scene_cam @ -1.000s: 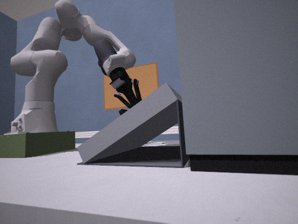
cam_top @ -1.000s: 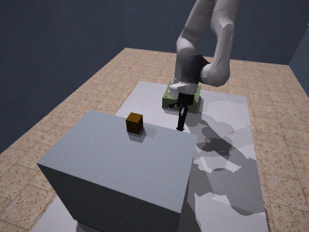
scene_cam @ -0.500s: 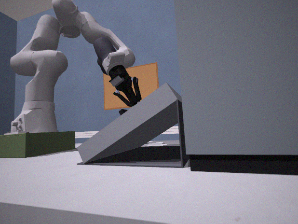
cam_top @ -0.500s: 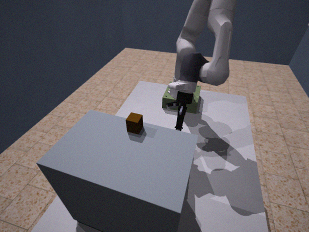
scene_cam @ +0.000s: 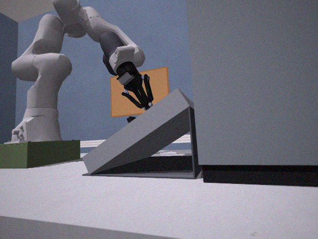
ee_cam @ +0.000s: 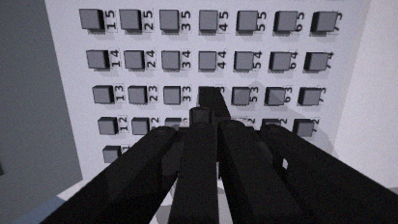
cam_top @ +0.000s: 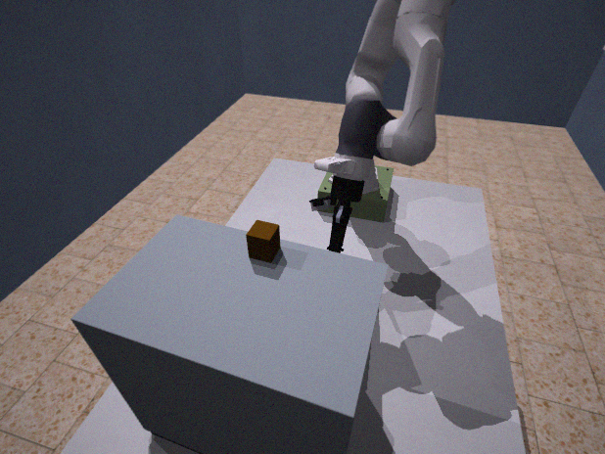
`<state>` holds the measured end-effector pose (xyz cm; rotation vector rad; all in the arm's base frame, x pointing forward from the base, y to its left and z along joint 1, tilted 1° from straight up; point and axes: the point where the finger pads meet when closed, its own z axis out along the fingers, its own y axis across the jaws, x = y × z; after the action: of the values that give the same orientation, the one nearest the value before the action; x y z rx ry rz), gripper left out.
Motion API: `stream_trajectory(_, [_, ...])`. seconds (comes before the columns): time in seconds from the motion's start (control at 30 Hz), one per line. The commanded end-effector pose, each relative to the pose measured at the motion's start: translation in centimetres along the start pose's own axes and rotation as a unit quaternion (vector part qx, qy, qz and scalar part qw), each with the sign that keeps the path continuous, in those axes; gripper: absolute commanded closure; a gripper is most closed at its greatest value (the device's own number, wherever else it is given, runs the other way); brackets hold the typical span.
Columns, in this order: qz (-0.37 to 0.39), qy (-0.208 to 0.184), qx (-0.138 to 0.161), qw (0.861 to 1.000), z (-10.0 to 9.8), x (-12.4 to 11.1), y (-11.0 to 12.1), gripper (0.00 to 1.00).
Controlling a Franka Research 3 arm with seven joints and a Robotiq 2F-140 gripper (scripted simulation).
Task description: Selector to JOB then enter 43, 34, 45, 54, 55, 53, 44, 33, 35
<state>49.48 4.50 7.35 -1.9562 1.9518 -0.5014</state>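
Note:
The keypad [ee_cam: 203, 70] is a white sloped panel of grey square keys with printed numbers; it fills the wrist view. Rows ending in 5, 4 and 3 are readable: 35 [ee_cam: 169, 20], 34 [ee_cam: 170, 60], 33 [ee_cam: 172, 95], 44 [ee_cam: 208, 60], 53 [ee_cam: 241, 95]. My gripper [ee_cam: 209, 102] is shut and empty. Its tips sit on the spot of key 43, between 33 and 53, and hide that key. No key looks lit. In the exterior view the gripper [scene_cam: 147, 106] touches the upper part of the grey sloped panel [scene_cam: 144, 134]. The selector is in view there, a small black knob at the panel's edge.
A tall grey box [cam_top: 235, 323] stands in front of the panel, with a small orange cube [cam_top: 262, 240] on top. An orange board [scene_cam: 139, 91] stands behind the gripper. The arm's green base [scene_cam: 38, 153] is at the far side.

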Motion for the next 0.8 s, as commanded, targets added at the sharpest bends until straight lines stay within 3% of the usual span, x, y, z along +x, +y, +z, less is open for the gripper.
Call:
stream_trajectory(0.0, [0.01, -0.002, -0.004, 1.0, 0.1, -0.3, -0.1, 0.9])
stream_trajectory(0.77, [0.01, -0.002, -0.004, 1.0, 2.2, -0.3, -0.1, 0.9])
